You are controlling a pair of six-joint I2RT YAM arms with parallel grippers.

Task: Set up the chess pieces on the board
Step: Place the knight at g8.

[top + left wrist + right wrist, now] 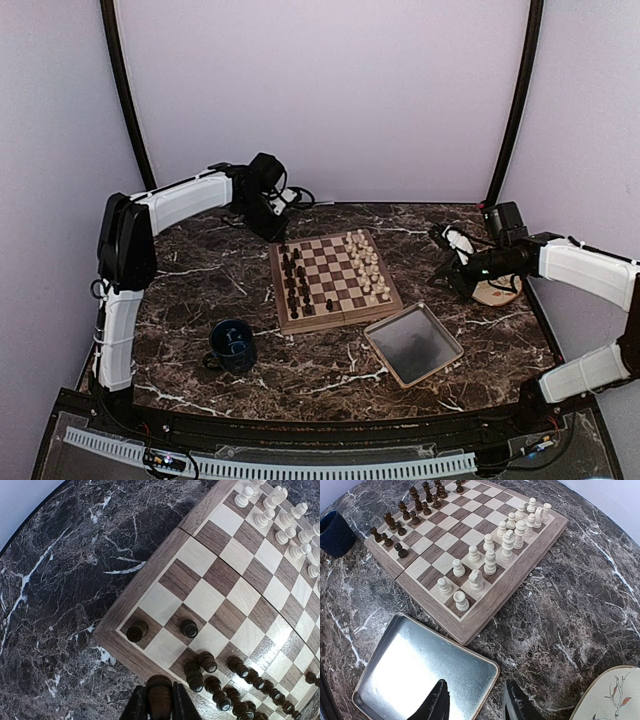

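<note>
You are pinching a dark piece [160, 701] in the left fingers [135, 708]; probably light and slick, so take its waist. Your right fingers [434, 705] are gaping, empty.

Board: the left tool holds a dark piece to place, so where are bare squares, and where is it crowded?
Free: the band of bare squares down the middle of the board, between the dark pieces and the white pieces; also the light squares beside the dark corner piece. Crowded: both piece-filled edges.
</note>
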